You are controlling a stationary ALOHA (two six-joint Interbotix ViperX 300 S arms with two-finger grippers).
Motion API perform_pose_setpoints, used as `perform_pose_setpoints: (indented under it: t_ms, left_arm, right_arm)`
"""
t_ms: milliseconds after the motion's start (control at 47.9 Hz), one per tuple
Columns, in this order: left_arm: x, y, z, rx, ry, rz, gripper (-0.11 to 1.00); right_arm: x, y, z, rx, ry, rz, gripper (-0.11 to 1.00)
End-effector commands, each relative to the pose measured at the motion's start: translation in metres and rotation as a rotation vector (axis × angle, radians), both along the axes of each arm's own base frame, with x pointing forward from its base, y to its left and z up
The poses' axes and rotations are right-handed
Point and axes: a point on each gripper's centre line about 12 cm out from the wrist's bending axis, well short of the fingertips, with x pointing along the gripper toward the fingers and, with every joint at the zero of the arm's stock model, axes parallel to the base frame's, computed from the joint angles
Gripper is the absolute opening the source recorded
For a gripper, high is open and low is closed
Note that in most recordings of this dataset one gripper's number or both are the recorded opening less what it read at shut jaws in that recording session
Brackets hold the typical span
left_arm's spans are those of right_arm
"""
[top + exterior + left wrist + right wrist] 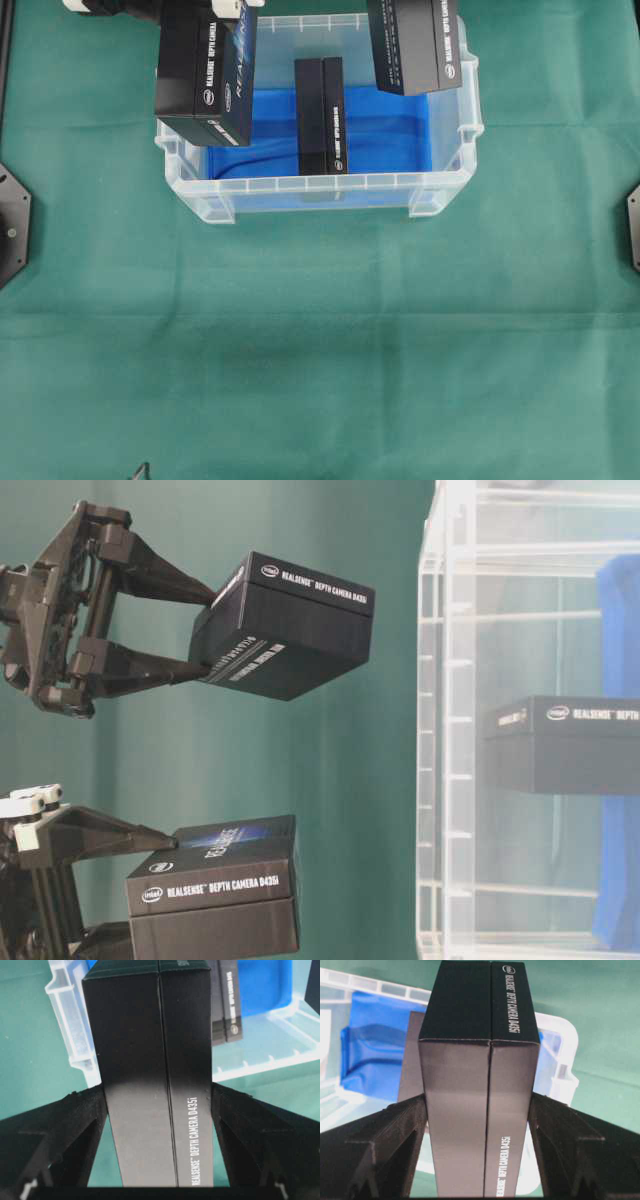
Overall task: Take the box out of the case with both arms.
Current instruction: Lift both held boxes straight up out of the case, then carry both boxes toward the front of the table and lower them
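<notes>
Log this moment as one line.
left hand: holds box | right hand: holds box | third box: in case

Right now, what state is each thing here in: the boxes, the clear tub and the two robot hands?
Left hand: shut on a black box, held in the air.
Right hand: shut on a second black box, also in the air.
Left box: lifted, over the tub's left rim.
Right box: lifted, over the tub's right rear.
Third box: standing on edge inside the tub.
Tub: lidless, blue-lined.

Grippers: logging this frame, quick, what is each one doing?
Left gripper: shut on a black box.
Right gripper: shut on another black box.
</notes>
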Motion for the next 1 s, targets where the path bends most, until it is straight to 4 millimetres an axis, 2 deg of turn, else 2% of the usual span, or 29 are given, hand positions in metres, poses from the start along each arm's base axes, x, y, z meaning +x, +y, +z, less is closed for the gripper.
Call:
perform_pose_setpoints:
  t_ms: [0, 981]
  left_arm:
    - [-0.005, -0.0013, 0.0147, 0.016, -0.045, 0.0, 0.63]
    - [-0.0065, 0.002, 0.0147, 0.016, -0.045, 0.007, 0.63]
  right_arm:
    - [-0.0118, 0.0041, 0.0243, -0.023, -0.065, 0.0, 0.66]
    - [-0.0124, 0.0026, 0.025, -0.032, -0.065, -0.005, 0.66]
